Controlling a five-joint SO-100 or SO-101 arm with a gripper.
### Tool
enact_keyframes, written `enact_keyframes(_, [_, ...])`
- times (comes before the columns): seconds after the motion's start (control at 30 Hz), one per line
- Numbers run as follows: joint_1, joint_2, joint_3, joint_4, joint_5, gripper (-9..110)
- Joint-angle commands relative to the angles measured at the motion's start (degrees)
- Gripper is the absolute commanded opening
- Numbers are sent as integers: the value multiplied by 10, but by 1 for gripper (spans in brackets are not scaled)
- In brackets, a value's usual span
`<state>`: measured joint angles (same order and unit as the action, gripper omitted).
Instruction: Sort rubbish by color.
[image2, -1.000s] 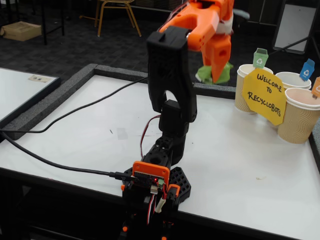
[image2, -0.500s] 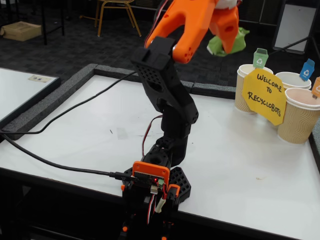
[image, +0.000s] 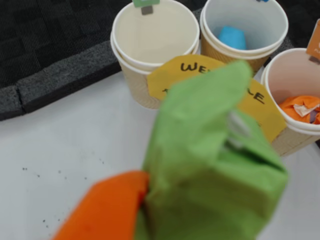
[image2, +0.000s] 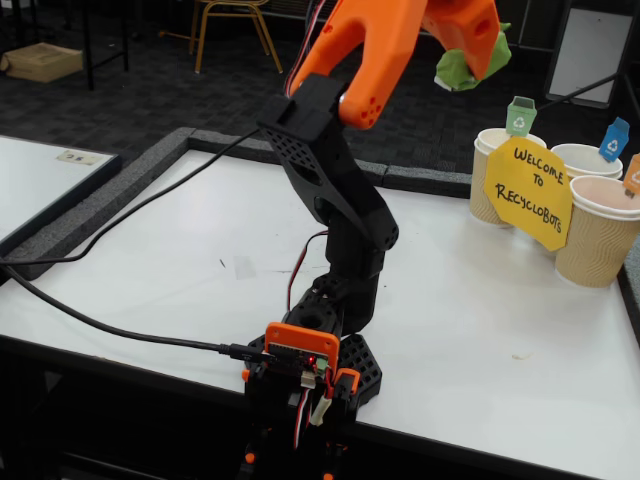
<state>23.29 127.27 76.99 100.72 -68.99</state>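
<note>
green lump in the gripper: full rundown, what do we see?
The green lump is crumpled, matte green paper, folded into creases with a peak at the top. The orange gripper is shut on it and holds it in the air, clear of the table, up and left of the cups in the fixed view. In the wrist view it fills the foreground, hiding part of the yellow sign. Only the gripper touches it.

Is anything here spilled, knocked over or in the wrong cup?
Nothing stands out. The three cups stand upright: the blue lump lies in one, the orange lump in another, and the green-tagged cup is empty. The gripper holds the green lump aloft.
</note>
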Motion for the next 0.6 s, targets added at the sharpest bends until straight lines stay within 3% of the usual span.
enact_keyframes(0.0, [4,38,-70,-24,-46,0])
enact_keyframes(0.57, [-2,-10,-74,-111,-89,0])
